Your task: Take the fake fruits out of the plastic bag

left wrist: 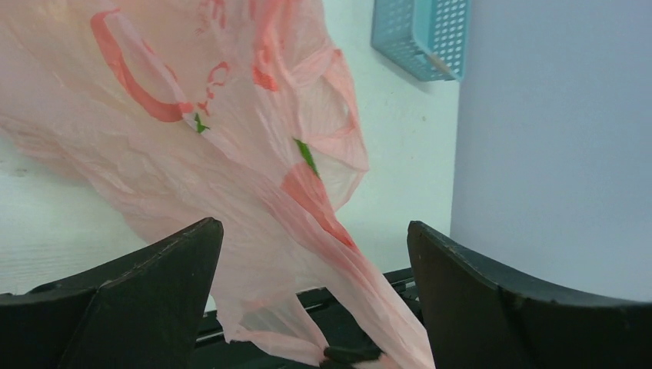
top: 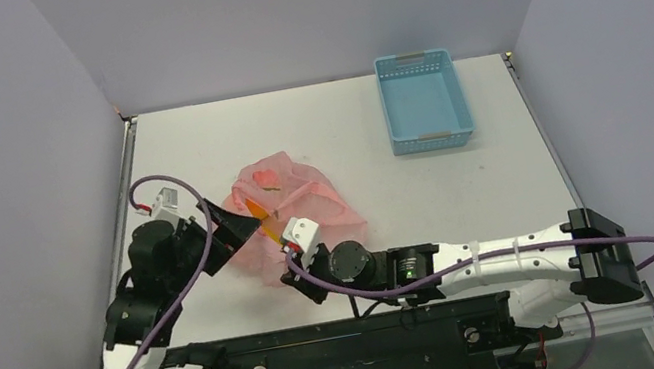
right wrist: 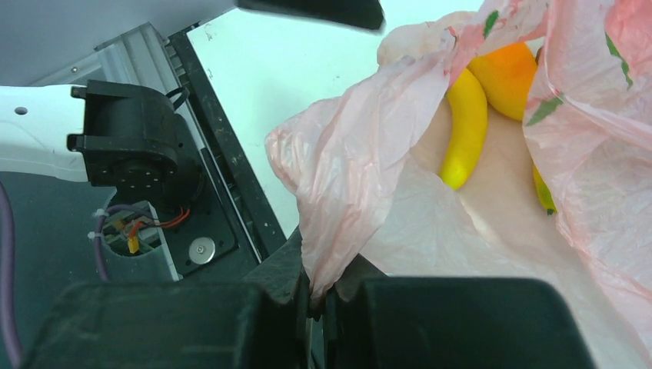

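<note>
Pink translucent plastic bag [right wrist: 361, 154], toward the left edge of the white table [top: 466, 190], is pinched at its rim by my right gripper [right wrist: 319, 288]; my left gripper [left wrist: 314, 231] gapes around a fold. Yellow plastic banana [right wrist: 465, 131] shows inside; I'd clamp left, then spread gently.

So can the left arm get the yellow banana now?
Probably not yet. The left gripper is open, but the plastic bag hangs between its fingers, hiding the banana; the right gripper pinches the bag's edge.
</note>
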You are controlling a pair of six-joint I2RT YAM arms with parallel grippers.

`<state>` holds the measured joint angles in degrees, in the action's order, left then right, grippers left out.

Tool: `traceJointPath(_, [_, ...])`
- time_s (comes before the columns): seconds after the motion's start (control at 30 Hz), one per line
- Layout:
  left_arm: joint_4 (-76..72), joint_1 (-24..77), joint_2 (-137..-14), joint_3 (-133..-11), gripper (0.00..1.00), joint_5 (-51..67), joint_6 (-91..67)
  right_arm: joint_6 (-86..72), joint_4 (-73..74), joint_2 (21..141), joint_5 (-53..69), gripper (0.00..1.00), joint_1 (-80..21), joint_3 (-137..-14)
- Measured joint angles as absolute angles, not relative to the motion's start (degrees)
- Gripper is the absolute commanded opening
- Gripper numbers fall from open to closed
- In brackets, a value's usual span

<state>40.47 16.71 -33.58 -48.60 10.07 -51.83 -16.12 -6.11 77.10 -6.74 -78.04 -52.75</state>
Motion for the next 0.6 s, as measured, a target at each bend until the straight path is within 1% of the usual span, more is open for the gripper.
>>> traceJointPath(0.03, [40.18,16.71,-35.51,-48.14,0.88,10.35,-51.92,-15.59,-5.82,77.34,-7.27,0.00,-78.46,-53.36])
traceJointPath(0.1, [39.31,16.71,-38.79,-46.48,0.83,11.42,-51.96,-14.28,-4.78,78.56,-8.69,0.00,-79.50,-55.20])
traceJointPath(0.17, [38.68,16.71,-41.19,-44.60,0.74,12.95,-51.83,-12.97,-3.14,80.84,-10.37,0.00,-80.66,-58.06])
traceJointPath(0.2, [38.48,16.71,-42.06,-43.90,0.58,13.56,-51.72,-12.36,-2.46,82.21,-11.09,0.00,-81.25,-59.59])
traceJointPath(0.23, [38.09,16.71,-42.63,-43.03,0.29,14.28,-51.35,-11.70,-1.69,83.50,-11.84,0.03,-81.89,-61.12])
traceJointPath(0.27, [37.45,16.71,-42.78,-42.04,0.14,15.18,-50.46,-11.16,-1.19,84.62,-12.36,0.09,-82.43,-62.33])
traceJointPath(0.3, [37.01,16.71,-42.57,-41.32,0.02,15.88,-49.89,-10.48,0.01,86.19,-13.26,0.23,-83.29,-64.12])
traceJointPath(0.33, [36.62,16.69,-42.28,-40.99,0.00,16.01,-49.47,-10.20,0.64,87.15,-13.69,0.30,-83.79,-65.17])
traceJointPath(0.37, [36.23,16.69,-41.80,-40.69,0.00,16.29,-48.27,-9.91,1.32,88.14,-14.13,0.42,-84.23,-66.24])
traceJointPath(0.4, [35.88,16.67,-41.17,-40.42,0.00,16.32,-47.11,-9.65,1.65,88.79,-14.31,0.47,-84.53,-66.72])
traceJointPath(0.43, [35.20,16.64,-40.01,-39.86,0.00,16.08,-45.60,-9.63,2.09,88.95,-14.35,0.54,-84.86,-66.72])
traceJointPath(0.5, [32.95,16.53,-36.29,-37.74,0.00,14.98,-43.00,-9.74,2.68,88.66,-14.15,0.58,-85.19,-66.41])
traceJointPath(0.6, [28.73,16.32,-29.06,-32.80,0.00,13.02,-40.84,-10.63,2.35,86.35,-13.34,0.60,-85.19,-63.66])
